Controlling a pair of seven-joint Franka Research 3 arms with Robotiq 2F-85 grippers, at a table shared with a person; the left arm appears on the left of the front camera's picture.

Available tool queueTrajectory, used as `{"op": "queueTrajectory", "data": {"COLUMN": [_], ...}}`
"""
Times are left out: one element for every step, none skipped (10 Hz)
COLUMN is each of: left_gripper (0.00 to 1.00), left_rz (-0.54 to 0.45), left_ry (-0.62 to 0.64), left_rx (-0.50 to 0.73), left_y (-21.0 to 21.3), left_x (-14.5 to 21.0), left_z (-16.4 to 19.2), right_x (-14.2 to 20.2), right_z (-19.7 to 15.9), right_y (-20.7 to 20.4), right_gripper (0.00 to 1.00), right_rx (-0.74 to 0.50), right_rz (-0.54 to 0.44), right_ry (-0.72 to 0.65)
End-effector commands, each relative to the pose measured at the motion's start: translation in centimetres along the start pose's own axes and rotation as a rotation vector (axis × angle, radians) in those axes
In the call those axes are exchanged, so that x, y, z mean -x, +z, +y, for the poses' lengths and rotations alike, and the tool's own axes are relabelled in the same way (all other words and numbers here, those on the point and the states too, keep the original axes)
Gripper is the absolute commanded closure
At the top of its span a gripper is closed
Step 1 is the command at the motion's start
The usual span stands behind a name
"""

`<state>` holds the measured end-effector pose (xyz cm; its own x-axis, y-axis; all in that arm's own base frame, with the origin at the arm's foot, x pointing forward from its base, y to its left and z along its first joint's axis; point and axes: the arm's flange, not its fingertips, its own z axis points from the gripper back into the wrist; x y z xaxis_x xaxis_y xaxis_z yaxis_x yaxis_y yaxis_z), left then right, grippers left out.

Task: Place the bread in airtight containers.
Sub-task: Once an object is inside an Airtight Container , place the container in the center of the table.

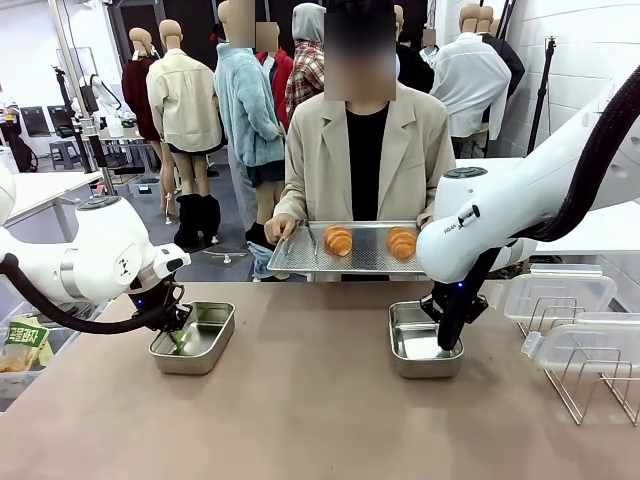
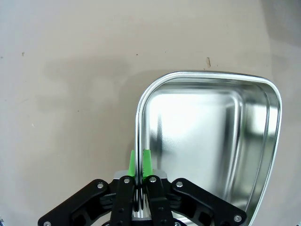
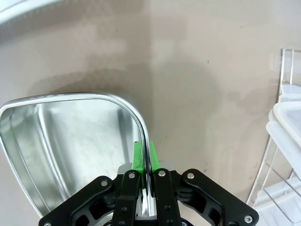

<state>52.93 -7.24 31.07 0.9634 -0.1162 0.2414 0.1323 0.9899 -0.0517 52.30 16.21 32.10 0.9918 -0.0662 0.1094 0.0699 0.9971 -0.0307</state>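
Note:
Two golden-brown bread rolls (image 1: 338, 240) (image 1: 402, 243) lie on a flat steel tray (image 1: 300, 256) that a person holds at the far edge of the table. Two airtight containers, empty steel pans, rest on the brown table: one at the left (image 1: 203, 346) (image 2: 263, 141), one at the right (image 1: 408, 352) (image 3: 28, 150). My left gripper (image 1: 178, 341) (image 2: 140, 162) is shut on the left pan's rim. Over at the other pan, my right gripper (image 1: 447, 346) (image 3: 143, 157) pinches its rim the same way. Both pans are without lids.
A wire rack (image 1: 590, 375) (image 3: 287, 141) holding clear plastic lids (image 1: 560, 290) stands at the table's right end. A green packet (image 1: 22, 345) lies off the table at the left. The near half of the table (image 1: 300, 430) is bare.

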Motion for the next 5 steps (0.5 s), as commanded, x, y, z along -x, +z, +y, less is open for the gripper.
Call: {"op": "queueTrajectory", "data": {"left_gripper": [1.00, 1.00, 1.00, 1.00, 1.00], "left_rz": [-0.001, 0.000, -0.004, -0.017, -0.043], "left_ry": [-0.004, 0.000, 0.004, 0.002, -0.003], "left_rx": [-0.003, 0.000, -0.061, -0.104, -0.127], "left_y": [0.1, 0.0, 1.7, 4.1, 6.4], "left_x": [0.0, 0.0, 0.0, 0.0, 0.0], "left_z": [0.1, 0.0, -2.1, -4.5, -6.2], "right_x": [0.6, 0.6, 0.0, 0.9, 1.4], "right_z": [-0.3, -0.3, 0.0, -0.7, -1.1], "right_y": [-0.2, -0.2, 0.0, 3.0, 5.5], "right_gripper": [1.00, 1.00, 1.00, 1.00, 1.00], "right_rx": [-0.029, -0.029, 0.000, -0.024, -0.039], "right_rz": [0.000, 0.000, 0.000, -0.029, -0.045], "right_ry": [0.012, 0.012, 0.000, -0.026, -0.050]}}
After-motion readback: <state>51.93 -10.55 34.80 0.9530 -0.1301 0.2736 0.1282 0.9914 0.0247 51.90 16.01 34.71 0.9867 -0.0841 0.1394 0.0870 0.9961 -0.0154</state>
